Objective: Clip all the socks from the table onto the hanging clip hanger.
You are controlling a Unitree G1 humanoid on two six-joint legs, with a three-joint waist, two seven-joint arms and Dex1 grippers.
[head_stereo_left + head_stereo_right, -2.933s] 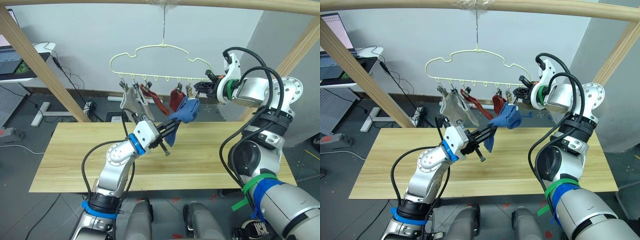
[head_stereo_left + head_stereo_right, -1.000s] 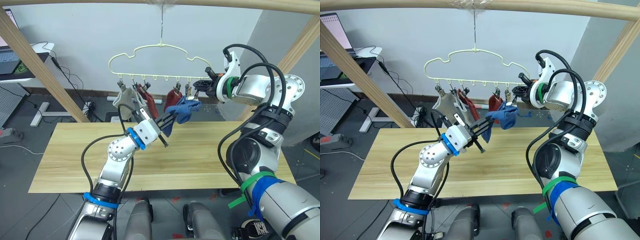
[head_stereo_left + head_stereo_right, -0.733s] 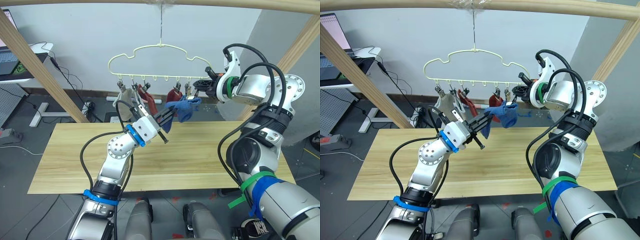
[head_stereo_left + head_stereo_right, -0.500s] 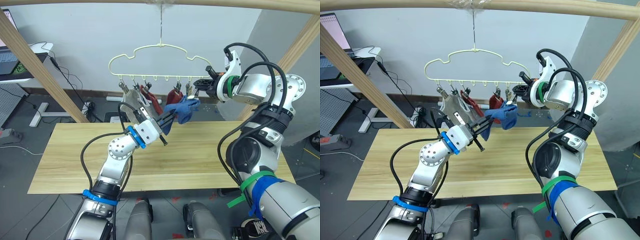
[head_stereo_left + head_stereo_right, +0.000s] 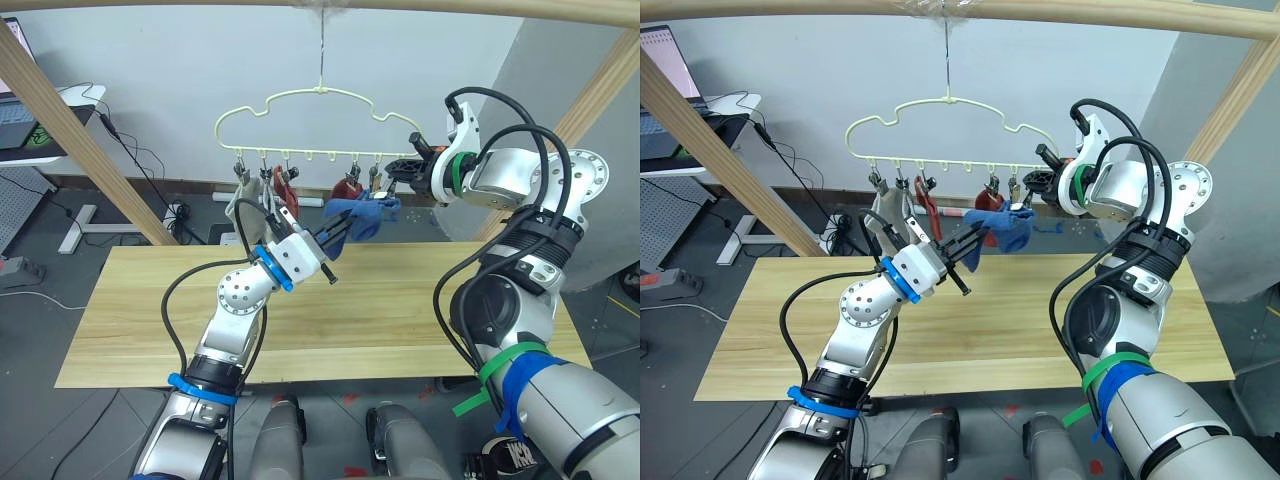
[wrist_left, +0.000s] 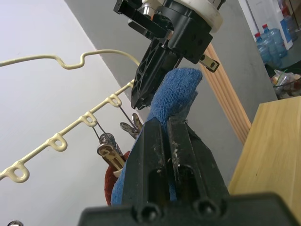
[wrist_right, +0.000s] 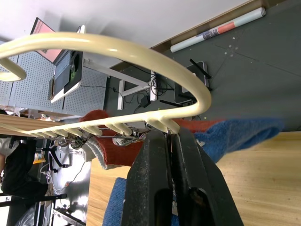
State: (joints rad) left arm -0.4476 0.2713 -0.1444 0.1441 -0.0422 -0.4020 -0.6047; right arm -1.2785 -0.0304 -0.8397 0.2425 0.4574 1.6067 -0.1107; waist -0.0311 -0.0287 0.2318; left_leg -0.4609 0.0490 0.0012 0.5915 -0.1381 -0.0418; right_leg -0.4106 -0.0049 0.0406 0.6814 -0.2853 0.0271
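**Last blue sock going up to the end clip**

I am partway through the hanging step. My left gripper is clamped on a blue sock, its two black fingers pinched together with the knit between them, and I hold the sock up just under the straight bar of the clip hanger, near its right end. My right gripper has its fingers pressed together at that same end of the bar; from the right wrist view they look closed around the end clip or the wire just beside it, and I judge I am pressing the clip.

Already on the clips I see a light grey sock at the left end and rust-red socks further along. The table below shows bare wood, so I judge this is among the last socks.

The next move calls for opening my right gripper and letting the clip bite before my left fingers let go; the hanger swings freely from its hook, so a push could turn it away.

The hung socks overlap behind my left arm, so I cannot count them. Whether the end clip's mouth is open is too small to make out.
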